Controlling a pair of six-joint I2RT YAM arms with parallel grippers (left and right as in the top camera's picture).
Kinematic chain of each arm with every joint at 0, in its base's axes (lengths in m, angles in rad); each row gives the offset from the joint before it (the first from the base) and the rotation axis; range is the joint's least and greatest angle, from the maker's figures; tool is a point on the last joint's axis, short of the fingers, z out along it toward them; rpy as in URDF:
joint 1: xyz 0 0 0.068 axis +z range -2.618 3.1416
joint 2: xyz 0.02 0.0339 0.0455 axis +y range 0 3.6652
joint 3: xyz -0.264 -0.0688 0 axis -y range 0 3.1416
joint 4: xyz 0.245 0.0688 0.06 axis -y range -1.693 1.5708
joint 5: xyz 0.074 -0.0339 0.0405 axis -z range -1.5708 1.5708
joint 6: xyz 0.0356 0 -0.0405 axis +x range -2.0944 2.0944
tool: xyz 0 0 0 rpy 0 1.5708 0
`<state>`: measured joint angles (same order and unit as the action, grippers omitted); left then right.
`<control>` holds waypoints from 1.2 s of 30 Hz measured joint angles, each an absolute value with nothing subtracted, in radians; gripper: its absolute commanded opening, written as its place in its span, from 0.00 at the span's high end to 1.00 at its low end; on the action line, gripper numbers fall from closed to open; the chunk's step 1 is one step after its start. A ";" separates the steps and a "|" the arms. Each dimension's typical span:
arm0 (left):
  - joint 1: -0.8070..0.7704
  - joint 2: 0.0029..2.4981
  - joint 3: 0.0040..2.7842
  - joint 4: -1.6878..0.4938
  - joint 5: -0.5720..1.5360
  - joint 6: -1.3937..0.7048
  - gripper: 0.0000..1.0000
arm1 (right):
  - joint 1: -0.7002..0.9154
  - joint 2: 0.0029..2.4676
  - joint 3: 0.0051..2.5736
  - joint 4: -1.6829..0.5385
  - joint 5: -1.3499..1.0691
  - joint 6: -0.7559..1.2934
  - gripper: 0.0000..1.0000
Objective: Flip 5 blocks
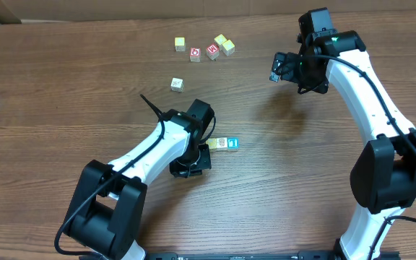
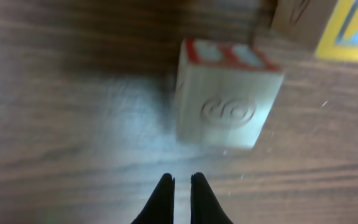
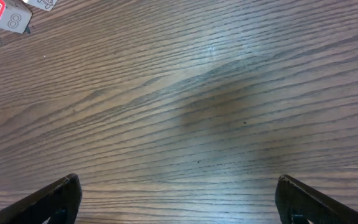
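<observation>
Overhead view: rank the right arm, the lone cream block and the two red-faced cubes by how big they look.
Largest: the right arm, by far.
Then, all alike: the left red-faced cube, the right red-faced cube and the lone cream block. They look the same size, so I won't rank them.

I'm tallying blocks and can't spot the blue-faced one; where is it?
Overhead, the blue-faced block sits near the middle of the table, beside a pale block on its left, just beyond the left end effector.

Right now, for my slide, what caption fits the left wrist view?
Shut left fingers, holding nothing, face a wooden block on the table, a second block beyond it.
</observation>
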<state>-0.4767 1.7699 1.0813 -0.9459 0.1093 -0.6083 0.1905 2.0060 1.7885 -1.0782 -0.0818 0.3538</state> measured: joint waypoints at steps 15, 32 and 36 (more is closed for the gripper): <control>-0.477 1.770 1.066 -0.786 0.091 -0.619 0.96 | 0.191 2.006 1.789 -1.078 -0.082 0.354 0.00; -0.476 1.770 1.077 -0.813 0.063 -0.616 0.96 | 0.191 2.006 1.789 -1.079 -0.082 0.354 0.00; -0.476 1.770 1.149 -0.918 0.051 -0.599 0.96 | 0.191 2.006 1.789 -1.079 -0.082 0.354 0.00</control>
